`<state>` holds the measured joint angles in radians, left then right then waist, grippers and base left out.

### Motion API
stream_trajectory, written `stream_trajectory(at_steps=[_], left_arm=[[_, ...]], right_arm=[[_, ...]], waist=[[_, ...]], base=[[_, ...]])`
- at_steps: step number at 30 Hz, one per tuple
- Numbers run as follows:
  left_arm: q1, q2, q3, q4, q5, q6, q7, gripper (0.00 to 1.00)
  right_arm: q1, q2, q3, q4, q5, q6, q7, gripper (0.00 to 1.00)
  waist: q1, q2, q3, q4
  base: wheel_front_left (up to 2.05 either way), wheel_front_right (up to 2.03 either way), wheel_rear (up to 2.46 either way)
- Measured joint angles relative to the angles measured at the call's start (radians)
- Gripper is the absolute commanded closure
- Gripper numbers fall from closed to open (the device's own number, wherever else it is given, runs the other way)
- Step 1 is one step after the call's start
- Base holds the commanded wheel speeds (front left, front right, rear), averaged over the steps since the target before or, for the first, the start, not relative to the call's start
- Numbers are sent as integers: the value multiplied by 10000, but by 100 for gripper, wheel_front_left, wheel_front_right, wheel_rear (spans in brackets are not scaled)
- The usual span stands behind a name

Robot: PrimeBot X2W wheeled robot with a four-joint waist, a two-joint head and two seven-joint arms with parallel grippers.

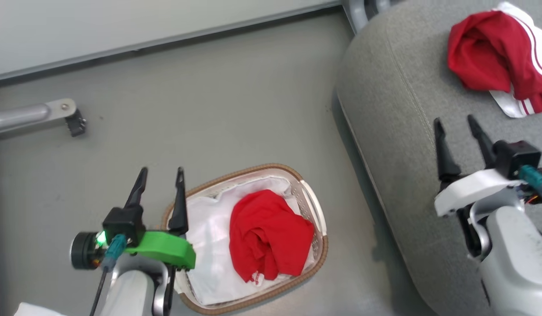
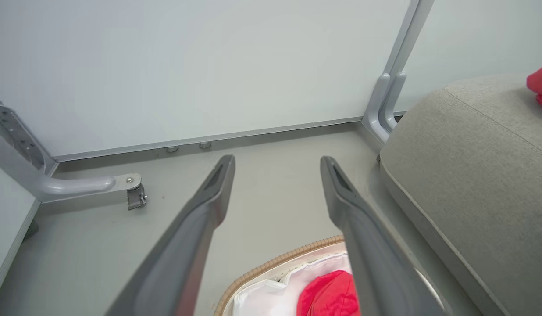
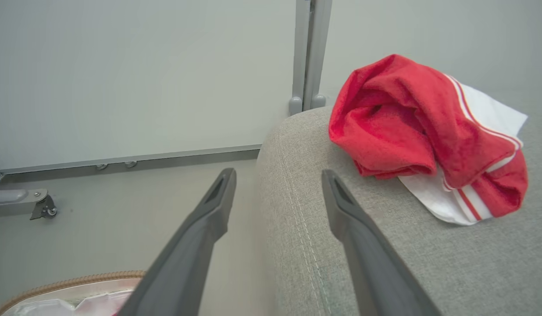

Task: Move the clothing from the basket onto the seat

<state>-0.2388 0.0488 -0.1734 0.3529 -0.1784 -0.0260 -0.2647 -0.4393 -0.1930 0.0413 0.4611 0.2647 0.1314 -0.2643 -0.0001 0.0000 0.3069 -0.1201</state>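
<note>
Two red pieces of clothing are in sight. The plain red garment (image 1: 269,232) lies bunched in the basket (image 1: 253,169) on the white liner (image 1: 205,237), just right of your left gripper (image 1: 162,170). The striped garment (image 1: 494,57) lies on the seat (image 1: 394,109), ahead and right of your right gripper (image 1: 454,119). Each gripper has its fingers apart and holds nothing.

Your left gripper's right finger crosses the basket's brown rim in the head view. It seems to hang above the rim, though height is hard to judge. Bare floor (image 1: 209,87) lies open ahead of that gripper up to the wall (image 1: 122,22), with a metal leg and caster (image 1: 73,120) off to its left.

Your right gripper hangs at the seat's rounded edge: in its wrist view the left finger is over floor and the right finger over cushion. A strip of floor separates basket and seat.
</note>
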Motion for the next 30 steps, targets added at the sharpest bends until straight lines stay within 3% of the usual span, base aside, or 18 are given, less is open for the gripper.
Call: stream_trajectory(at_steps=[14, 30], left_arm=[[1306, 4, 1218, -188, -305, -169, 0, 0], [2193, 0, 1680, -71, -307, -192, 0, 0]], right_arm=[[1149, 587, 683, -140, 173, 0, 0, 0], [2157, 901, 1216, -330, -8, 0, 0, 0]], waist=[[0, 0, -1309, 864], [0, 0, -2402, 727]], base=[[0, 0, 0], [0, 0, 0]])
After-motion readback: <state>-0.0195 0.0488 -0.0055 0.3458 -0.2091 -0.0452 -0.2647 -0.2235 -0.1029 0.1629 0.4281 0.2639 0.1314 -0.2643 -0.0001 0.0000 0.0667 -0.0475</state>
